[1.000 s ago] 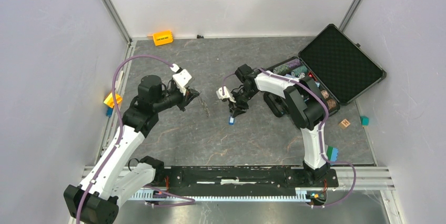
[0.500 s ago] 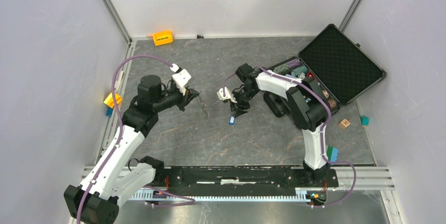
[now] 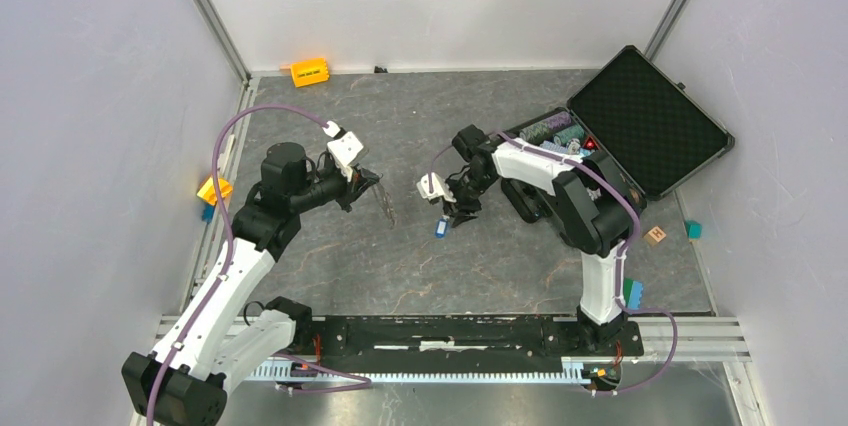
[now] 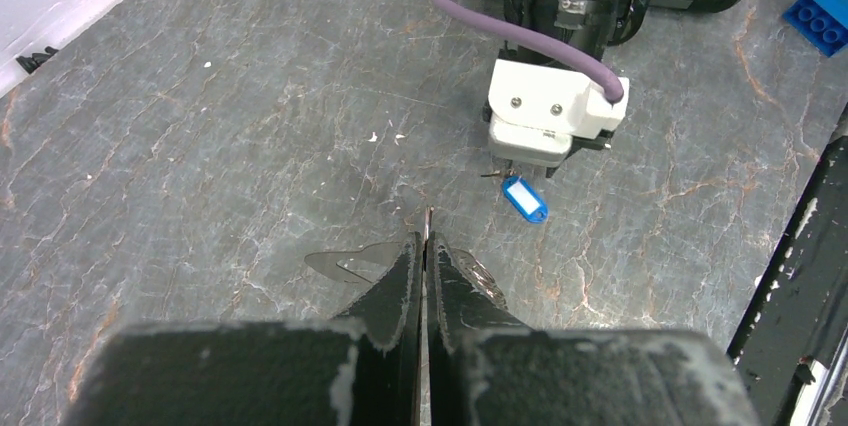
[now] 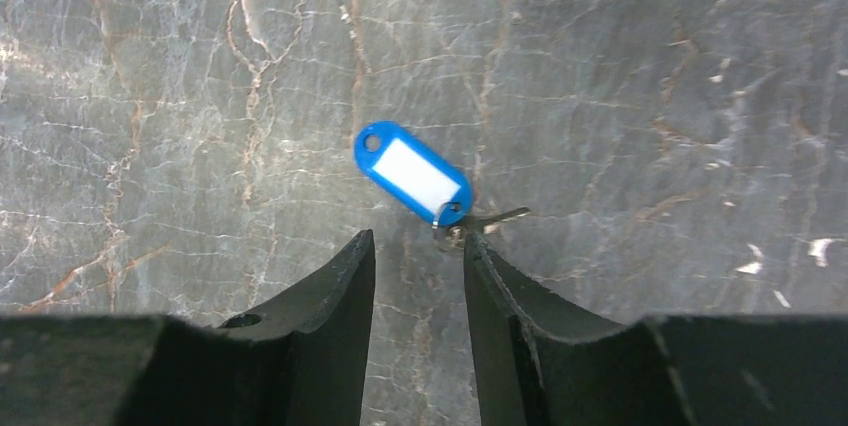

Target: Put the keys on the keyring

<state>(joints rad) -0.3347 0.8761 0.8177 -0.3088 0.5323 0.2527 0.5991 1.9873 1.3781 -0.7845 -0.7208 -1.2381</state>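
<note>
Over the last second the right jaws have spread wider, so they now stand apart with nothing between them. The blue tag [image 5: 412,174] and its small keyring [image 5: 449,216] lie loose on the desk [image 5: 650,96] just ahead of their tips, so I judge threading has yet to begin. The top view gives only a blue speck there, while the left wrist view shows the left jaws pressed together on a thin wire loop [image 4: 428,218], probably the larger keyring

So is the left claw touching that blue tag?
Apart. The left wrist view shows bare tabletop between the left gripper and the blue key tag.
</note>
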